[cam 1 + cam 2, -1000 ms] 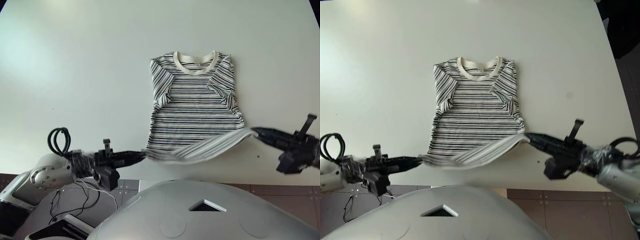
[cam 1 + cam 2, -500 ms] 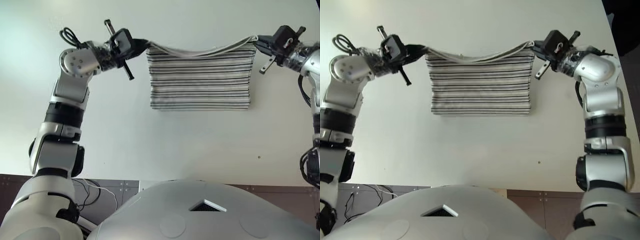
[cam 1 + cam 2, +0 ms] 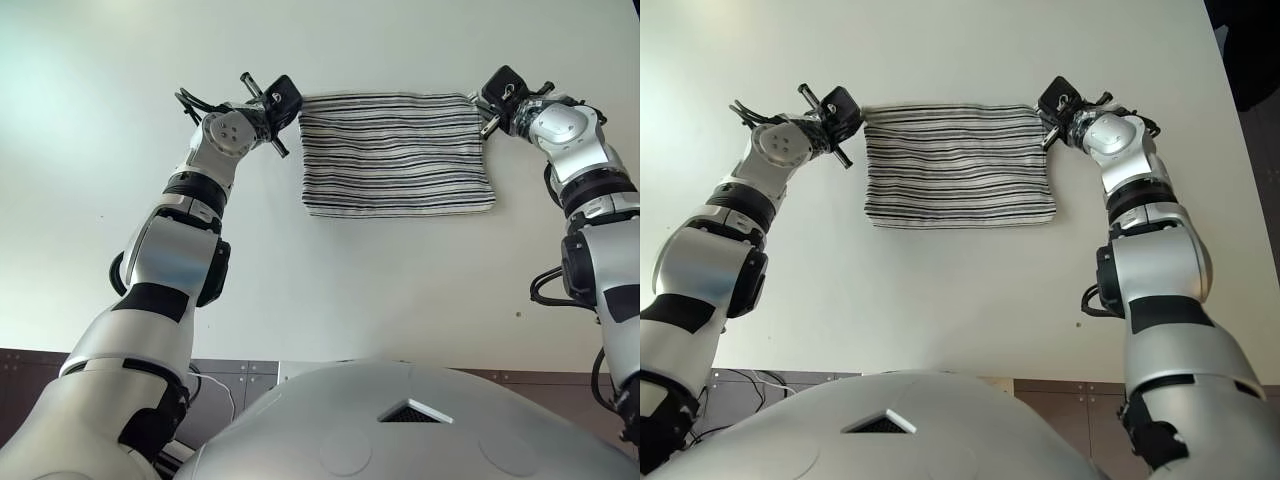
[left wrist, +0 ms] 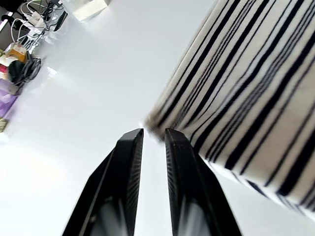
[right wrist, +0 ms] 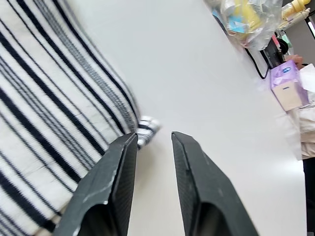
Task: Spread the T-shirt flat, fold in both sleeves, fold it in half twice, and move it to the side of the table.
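**Striped T-shirt lies folded on the far half of the table, a gripper at each far corner**

From my remote station I see the striped T-shirt [image 3: 395, 152] lying flat as a wide rectangle on the white table [image 3: 320, 300]. It sits in the far half, well away from the near edge and about midway between the left and right sides. No collar or sleeves show on top, only stripes running across. Its near edge is a neat straight line, with the near corners slightly rounded.

Both arms are stretched out over the table. The left gripper [image 3: 293, 101] sits at the shirt's far left corner, its two black fingers [image 4: 129, 147] a narrow gap apart, with the cloth corner just off their tips and not pinched. The right gripper [image 3: 481, 101] sits at the far right corner with its fingers [image 5: 189, 152] spread a little wider. The cloth corner there lies just beside one tip, and nothing is held between them.
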`<state>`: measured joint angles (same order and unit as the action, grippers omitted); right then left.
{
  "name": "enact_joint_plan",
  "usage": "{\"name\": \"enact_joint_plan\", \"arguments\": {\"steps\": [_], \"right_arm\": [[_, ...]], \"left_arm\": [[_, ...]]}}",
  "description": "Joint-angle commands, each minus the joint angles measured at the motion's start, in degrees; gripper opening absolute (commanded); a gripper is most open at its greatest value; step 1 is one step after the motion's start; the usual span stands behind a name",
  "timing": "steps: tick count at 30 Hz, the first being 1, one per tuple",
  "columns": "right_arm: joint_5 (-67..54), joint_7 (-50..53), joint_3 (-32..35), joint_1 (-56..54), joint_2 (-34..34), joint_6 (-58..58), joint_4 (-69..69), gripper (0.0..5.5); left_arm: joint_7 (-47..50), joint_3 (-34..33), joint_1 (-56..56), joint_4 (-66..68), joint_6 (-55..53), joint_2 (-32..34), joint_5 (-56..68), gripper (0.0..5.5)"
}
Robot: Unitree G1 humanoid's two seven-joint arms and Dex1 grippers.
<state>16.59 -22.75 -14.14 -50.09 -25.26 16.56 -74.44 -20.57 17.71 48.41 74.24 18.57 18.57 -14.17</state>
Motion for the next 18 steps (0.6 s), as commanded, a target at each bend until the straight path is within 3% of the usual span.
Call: {"name": "enact_joint_plan", "arguments": {"steps": [1,4,7,12,15,18], "right_arm": [[-0.1,3.1,1.9,-1.4,-1.1,0.8,-0.1,1.32],[0.1,-0.9,1.4,0.9,-0.5,7.1,2.0,1.32],[2.9,-3.6,-1.3,3.2,-0.4,7.8,1.3,1.32],[8.9,-8.3,-7.0,5.9,-2.7,8.4,0.1,1.32],[13.4,-13.2,-12.0,8.1,-7.0,12.4,1.6,1.32],[14.6,-23.4,-15.6,11.6,-13.7,18.2,7.6,1.32]], "left_arm": [[3.2,-2.7,0.4,0.0,0.5,0.4,0.3,1.09],[-0.8,-2.9,-1.6,-5.2,8.1,0.2,0.6,1.09],[-12.7,-1.2,-7.8,-17.9,12.7,0.1,3.9,1.09],[-28.1,5.4,-22.9,-44.7,4.6,4.0,5.3,1.09],[-31.3,8.2,-28.5,-55.1,0.5,7.6,1.7,1.09],[-29.1,10.5,-30.7,-55.4,-0.7,12.0,-6.5,1.09]]}}
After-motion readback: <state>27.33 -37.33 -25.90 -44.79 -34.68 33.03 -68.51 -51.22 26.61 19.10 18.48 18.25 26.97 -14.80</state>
